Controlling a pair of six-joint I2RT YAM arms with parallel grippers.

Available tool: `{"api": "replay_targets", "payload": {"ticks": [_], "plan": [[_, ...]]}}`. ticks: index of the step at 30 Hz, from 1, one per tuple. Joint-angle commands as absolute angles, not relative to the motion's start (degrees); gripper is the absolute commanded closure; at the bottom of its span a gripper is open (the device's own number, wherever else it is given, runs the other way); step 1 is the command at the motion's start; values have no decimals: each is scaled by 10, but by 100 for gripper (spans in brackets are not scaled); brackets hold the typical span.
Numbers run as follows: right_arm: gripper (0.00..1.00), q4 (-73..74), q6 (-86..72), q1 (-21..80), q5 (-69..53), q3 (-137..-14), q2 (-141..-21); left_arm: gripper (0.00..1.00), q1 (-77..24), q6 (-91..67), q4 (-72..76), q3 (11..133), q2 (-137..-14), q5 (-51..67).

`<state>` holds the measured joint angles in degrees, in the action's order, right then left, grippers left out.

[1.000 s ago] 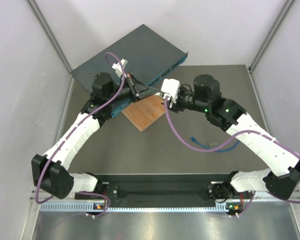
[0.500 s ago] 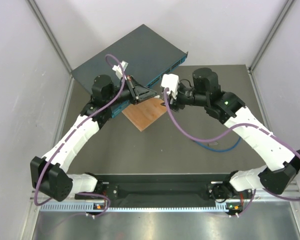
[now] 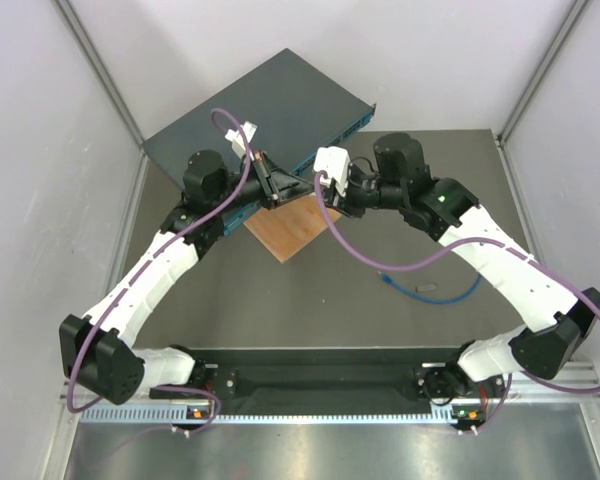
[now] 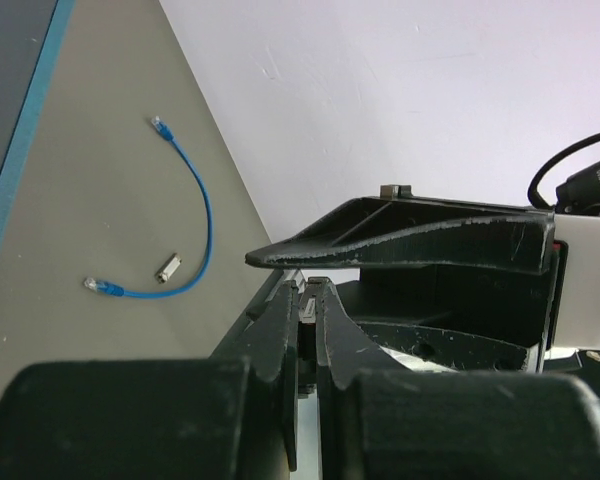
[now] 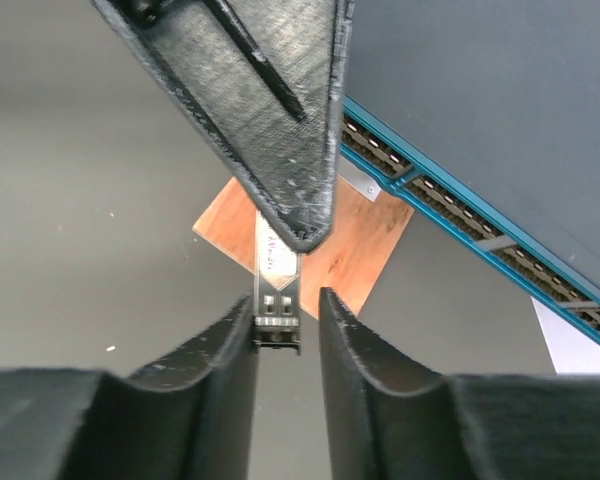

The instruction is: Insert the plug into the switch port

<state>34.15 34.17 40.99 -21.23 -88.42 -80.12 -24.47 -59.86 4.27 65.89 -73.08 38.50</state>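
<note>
The dark teal switch lies at the back left; its blue front face with the row of sockets shows in the right wrist view. The blue cable with its clear-tipped plug lies loose on the table, far from both grippers. My left gripper is shut on a small grey metal module, held above the wooden square. My right gripper is open, with its fingers on either side of that module's free end; the left finger touches it.
An orange-brown wooden square lies on the table in front of the switch, under both grippers. A tiny grey metal piece lies inside the cable's curve. Purple robot cables loop over both arms. Grey walls enclose the table.
My right arm has moved only a little, and its open fingers now flank the module. The left arm has barely moved. The blue cable has not moved.
</note>
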Motion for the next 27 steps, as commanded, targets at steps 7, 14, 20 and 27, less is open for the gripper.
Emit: {"api": "replay_targets", "payload": {"ticks": [7,14,20,27], "plan": [[100,314,331,415,-200,-896,-792,100,-249,-589,76,656,-714,388],[100,317,247,424,-182,-888,-788,41,-205,-558,71,702,-706,360],[100,332,165,482,-65,-880,-801,23,-151,-440,5,787,-685,265],[100,379,61,545,85,-977,-881,22,-150,-278,-123,789,-658,77]]}}
